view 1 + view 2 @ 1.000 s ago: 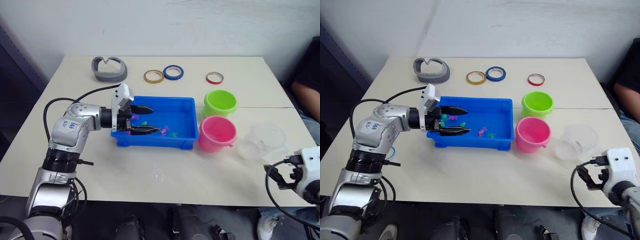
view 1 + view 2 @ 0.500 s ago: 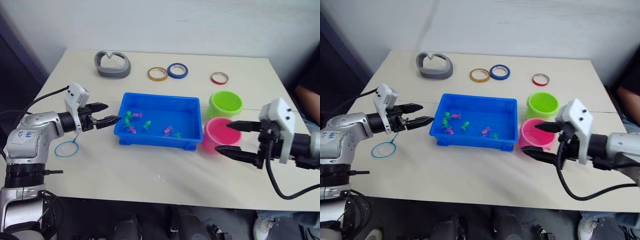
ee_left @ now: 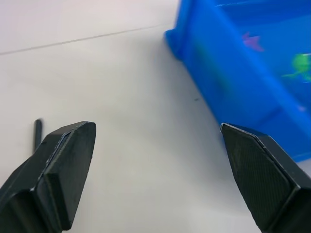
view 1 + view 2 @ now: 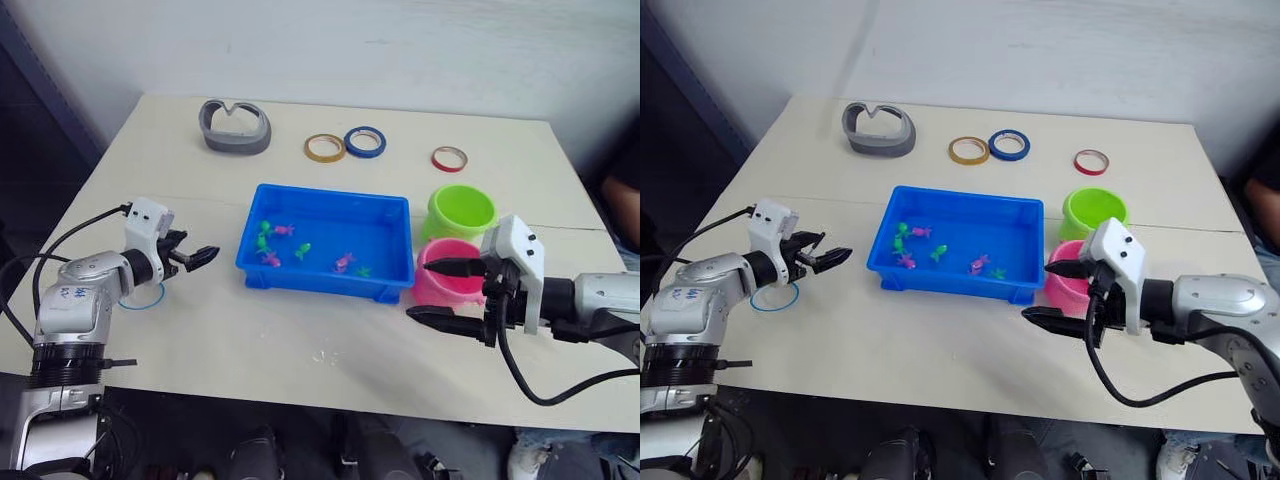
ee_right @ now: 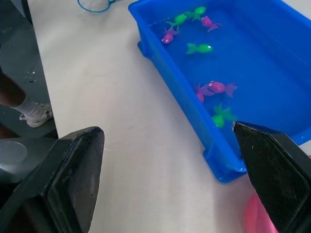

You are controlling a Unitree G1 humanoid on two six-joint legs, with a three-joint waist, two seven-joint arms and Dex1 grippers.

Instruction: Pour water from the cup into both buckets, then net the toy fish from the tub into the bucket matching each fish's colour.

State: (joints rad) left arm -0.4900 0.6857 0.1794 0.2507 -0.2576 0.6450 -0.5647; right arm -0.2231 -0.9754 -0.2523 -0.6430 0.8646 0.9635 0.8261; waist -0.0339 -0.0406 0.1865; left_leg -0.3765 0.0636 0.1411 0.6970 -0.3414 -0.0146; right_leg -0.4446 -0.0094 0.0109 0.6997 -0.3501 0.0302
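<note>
The blue tub (image 4: 383, 287) sits mid-table with water and several toy fish, some green (image 5: 199, 48), some pink (image 5: 217, 88). To its right stand the lime green bucket (image 4: 461, 212) and, nearer me, the pink bucket (image 4: 449, 287). My right gripper (image 4: 420, 289) is open and empty, hovering just in front of the pink bucket, off the tub's near right corner. Left of the tub, my left gripper (image 4: 203, 258) is open and empty above the table. The net's light-blue hoop (image 4: 774, 298) lies flat under my left forearm. The cup is hidden.
At the back of the table lie a grey curved object (image 4: 235, 126), a yellow tape ring (image 4: 325, 148), a blue one (image 4: 364, 140) and a red one (image 4: 449, 158). A person's dark sleeve (image 4: 625, 185) shows at the table's right edge.
My left gripper has moved from above the tub back to the left, above the net. My right arm has come up in front of the pink bucket, and the cup no longer shows.
</note>
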